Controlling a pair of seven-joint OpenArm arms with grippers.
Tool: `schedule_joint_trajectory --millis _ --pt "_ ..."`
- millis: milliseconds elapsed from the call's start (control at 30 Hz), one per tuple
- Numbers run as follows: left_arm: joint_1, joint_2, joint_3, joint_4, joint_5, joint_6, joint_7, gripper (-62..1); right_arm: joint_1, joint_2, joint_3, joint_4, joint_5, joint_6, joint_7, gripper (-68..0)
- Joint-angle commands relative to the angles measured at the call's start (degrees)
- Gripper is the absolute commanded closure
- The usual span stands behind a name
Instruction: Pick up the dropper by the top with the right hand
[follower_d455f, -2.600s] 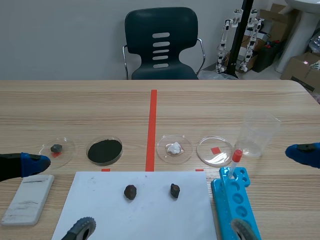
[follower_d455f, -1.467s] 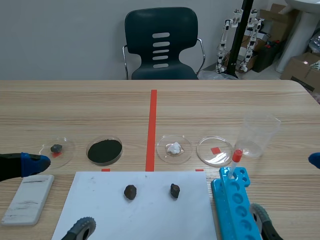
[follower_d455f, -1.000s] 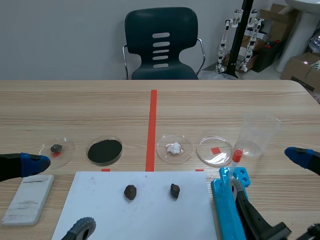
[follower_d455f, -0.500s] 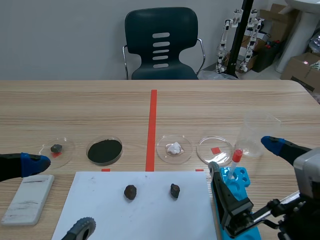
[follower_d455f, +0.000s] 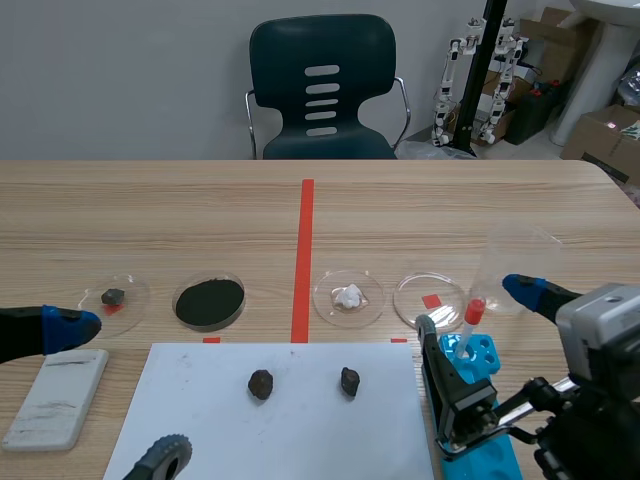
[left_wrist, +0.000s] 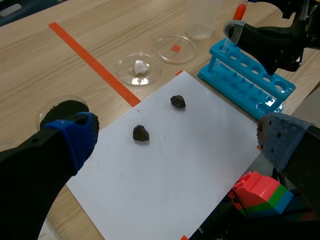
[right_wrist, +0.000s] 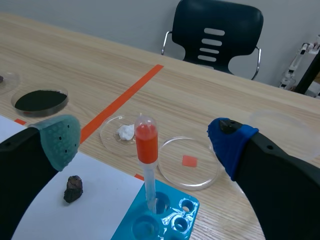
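Wood-grain table (follower_d455f: 150, 220), black chair (follower_d455f: 320, 90) at far side. Dropper (right_wrist: 147, 145) stands upright in far-end hole of blue rack (left_wrist: 239, 80), near right of table, red bulb on top. Right gripper (right_wrist: 144, 141) wide open, holding nothing; pads (right_wrist: 60, 142) flank the bulb w/ gaps. Prob. light, thin plastic, soft squashy bulb: pinch bulb gently, lift straight up.

This has the look of a robotics lab set up for bench science: petri dishes (follower_d455f: 348, 297) of powder and rock bits, a blue tube rack (follower_d455f: 485, 352) holding a dropper (follower_d455f: 473, 312), a clear beaker (follower_d455f: 520, 262) on the wooden table (follower_d455f: 150, 220), and small humanoid robots (follower_d455f: 500, 80) and cardboard boxes (follower_d455f: 598, 135) behind.
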Motion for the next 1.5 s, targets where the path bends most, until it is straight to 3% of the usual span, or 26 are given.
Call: schedule_joint_trajectory --millis 0,567,700,1000,1467 --pt "0.44 0.26 0.33 0.61 -0.57 -0.04 -0.83 -62.3 0.94 0.79 -0.39 -0.33 0.20 -0.07 0.87 -50.8" --pt "0.44 0.26 0.33 0.61 -0.57 -0.04 -0.83 -62.3 0.87 0.74 -0.39 -0.63 0.17 -0.07 1.20 -50.7" --pt "0.44 0.26 0.33 0.61 -0.57 -0.04 -0.83 -62.3 0.70 0.76 -0.39 -0.70 0.09 -0.07 1.22 -45.1" --pt "0.44 0.26 0.33 0.61 -0.57 -0.04 -0.83 -62.3 0.59 0.76 -0.39 -0.70 -1.60 -0.09 1.86 -43.4" --pt "0.44 0.28 0.33 0.61 -0.57 -0.04 -0.83 -62.3 0.26 0.76 -0.39 -0.96 -3.21 -2.19 1.05 -39.6"
